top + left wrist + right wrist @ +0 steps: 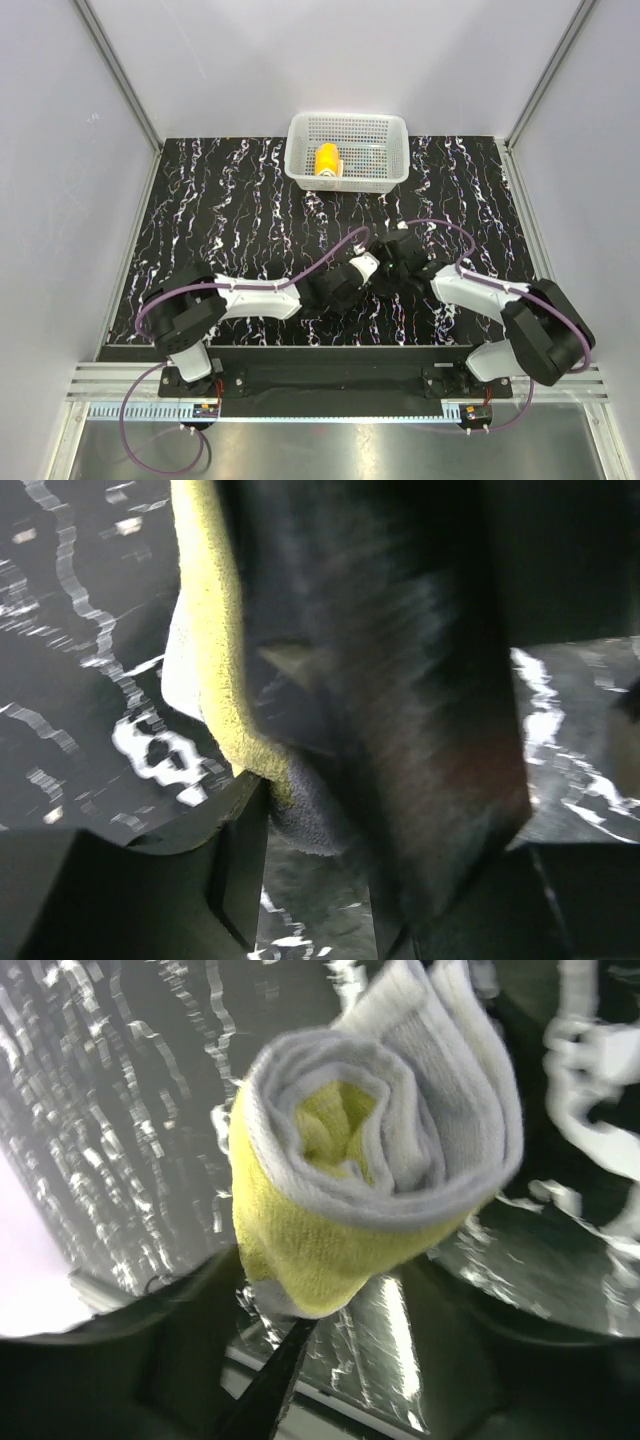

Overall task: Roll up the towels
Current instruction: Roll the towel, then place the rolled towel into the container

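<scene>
The grey towel (380, 1130) with its yellow-green blotches is rolled into a tight roll. In the top view it (365, 266) shows as a small pale bit between my two grippers at the table's middle. My right gripper (330, 1310) is opening around the roll, one finger on each side. My left gripper (318, 865) pinches the roll's grey and yellow end (225, 680) at its fingertips. The dark bulk of the right gripper fills the right half of the left wrist view. The orange towel (327, 160) lies rolled inside the white basket (300, 172).
The white perforated basket stands at the table's far edge, centre. The black marbled tabletop (230, 220) is walled by white panels on the left, right and back. Both arms (255, 298) (480, 290) reach inward from the near edge, with purple cables arching over them.
</scene>
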`<control>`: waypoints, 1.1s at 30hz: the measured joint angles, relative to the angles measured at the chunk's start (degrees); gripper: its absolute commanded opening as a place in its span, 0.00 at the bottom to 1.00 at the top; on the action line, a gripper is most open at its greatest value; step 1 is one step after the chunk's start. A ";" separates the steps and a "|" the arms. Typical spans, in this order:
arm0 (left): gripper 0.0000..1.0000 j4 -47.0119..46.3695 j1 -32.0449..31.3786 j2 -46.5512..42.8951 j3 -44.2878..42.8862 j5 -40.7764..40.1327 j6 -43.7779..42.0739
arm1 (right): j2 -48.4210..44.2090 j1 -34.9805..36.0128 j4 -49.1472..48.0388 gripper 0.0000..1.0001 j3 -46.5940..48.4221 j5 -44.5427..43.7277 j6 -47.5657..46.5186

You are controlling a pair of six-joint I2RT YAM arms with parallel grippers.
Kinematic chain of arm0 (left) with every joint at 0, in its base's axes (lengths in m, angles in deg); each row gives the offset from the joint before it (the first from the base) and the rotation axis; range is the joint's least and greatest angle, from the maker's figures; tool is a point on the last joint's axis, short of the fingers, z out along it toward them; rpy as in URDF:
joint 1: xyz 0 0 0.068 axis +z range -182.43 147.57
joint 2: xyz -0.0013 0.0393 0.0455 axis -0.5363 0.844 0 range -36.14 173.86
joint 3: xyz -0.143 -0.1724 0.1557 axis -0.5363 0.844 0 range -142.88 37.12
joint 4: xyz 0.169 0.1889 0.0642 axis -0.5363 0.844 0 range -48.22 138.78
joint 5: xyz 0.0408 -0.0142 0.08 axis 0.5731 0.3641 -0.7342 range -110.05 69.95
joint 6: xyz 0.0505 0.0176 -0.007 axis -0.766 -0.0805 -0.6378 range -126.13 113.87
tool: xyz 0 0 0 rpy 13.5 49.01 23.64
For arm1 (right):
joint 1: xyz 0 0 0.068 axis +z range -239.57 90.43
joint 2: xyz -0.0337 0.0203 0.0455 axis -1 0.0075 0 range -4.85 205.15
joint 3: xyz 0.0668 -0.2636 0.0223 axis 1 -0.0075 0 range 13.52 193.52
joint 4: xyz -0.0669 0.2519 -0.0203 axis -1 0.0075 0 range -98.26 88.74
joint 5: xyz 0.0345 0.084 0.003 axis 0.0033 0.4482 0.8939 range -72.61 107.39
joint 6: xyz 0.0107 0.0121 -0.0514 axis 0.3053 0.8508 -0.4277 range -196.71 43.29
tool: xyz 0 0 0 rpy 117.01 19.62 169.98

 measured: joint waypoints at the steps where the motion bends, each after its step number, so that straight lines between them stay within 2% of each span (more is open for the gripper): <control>1: 0.42 -0.15 0.31 0.02 -0.22 1.81 -0.17 | -1.07 -0.09 1.79 0.82 0.00 -1.18 -0.24; 6: 0.43 -0.87 0.98 0.02 -1.22 9.49 -0.42 | -6.34 -0.13 9.29 0.89 0.00 -5.73 -0.37; 12: 0.43 -1.70 3.02 0.02 -1.31 19.17 0.04 | -9.05 -0.13 12.98 0.88 -0.02 -8.59 -0.28; 16: 0.43 -1.88 5.07 0.02 -1.27 25.07 0.74 | -9.03 -0.13 12.46 0.87 -0.42 -9.20 0.04; 20: 0.43 -2.82 8.02 0.00 -0.70 30.99 2.67 | -8.61 -0.13 11.65 0.82 -1.75 -9.07 0.11; 21: 0.43 -3.13 9.55 0.02 -0.37 31.82 3.56 | -8.59 0.09 11.67 0.79 -2.32 -8.50 -0.04; 26: 0.41 -3.30 15.08 0.42 0.57 36.35 7.06 | -8.09 0.31 10.08 0.77 -3.61 -7.34 -0.04; 33: 0.40 -4.39 16.50 2.21 0.70 41.11 9.40 | -6.03 0.31 7.96 0.78 -3.96 -6.95 -0.04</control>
